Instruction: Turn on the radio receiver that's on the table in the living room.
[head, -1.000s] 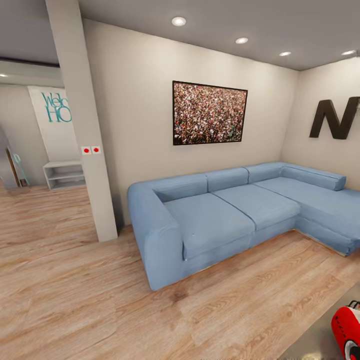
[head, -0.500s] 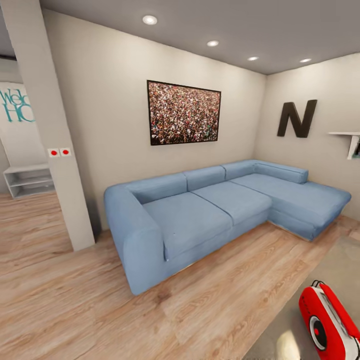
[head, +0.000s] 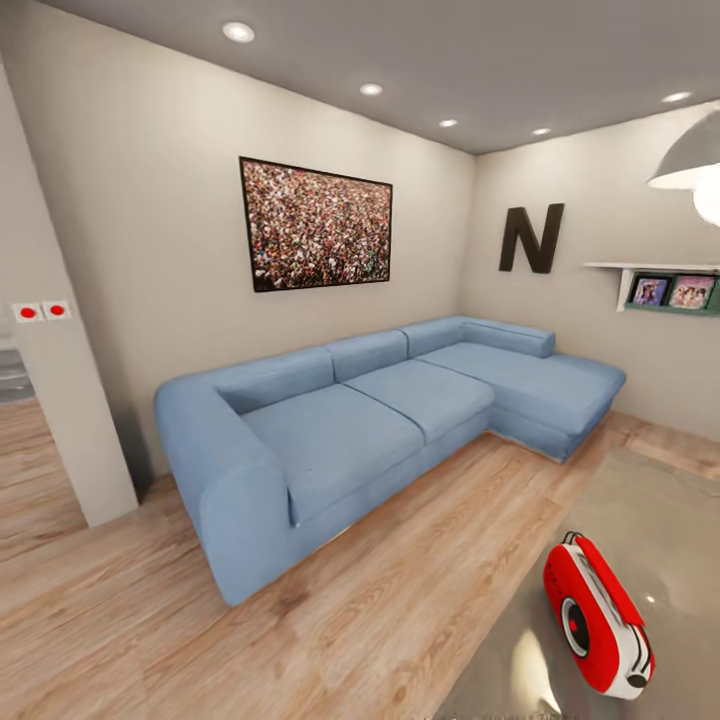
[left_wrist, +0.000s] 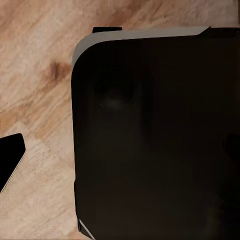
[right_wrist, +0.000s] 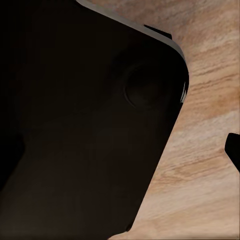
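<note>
Fingers of both grippers are lying out of sight, so I cannot tell whether they are apart or together — each wrist view is showing a dark rounded panel over wood floor (left_wrist: 35, 100). In front of the sofa (head: 340, 430), the radio (head: 597, 628) is standing on the table (head: 660, 500), near its sofa-side edge.

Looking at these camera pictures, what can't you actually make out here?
- Head view: the table runs off the right and bottom edges.
- Head view: the radio receiver has no readable switch; too small.
- Shelf photos: too small.
- Wrist views: a dark body blocks most; gripper state unclear.
</note>
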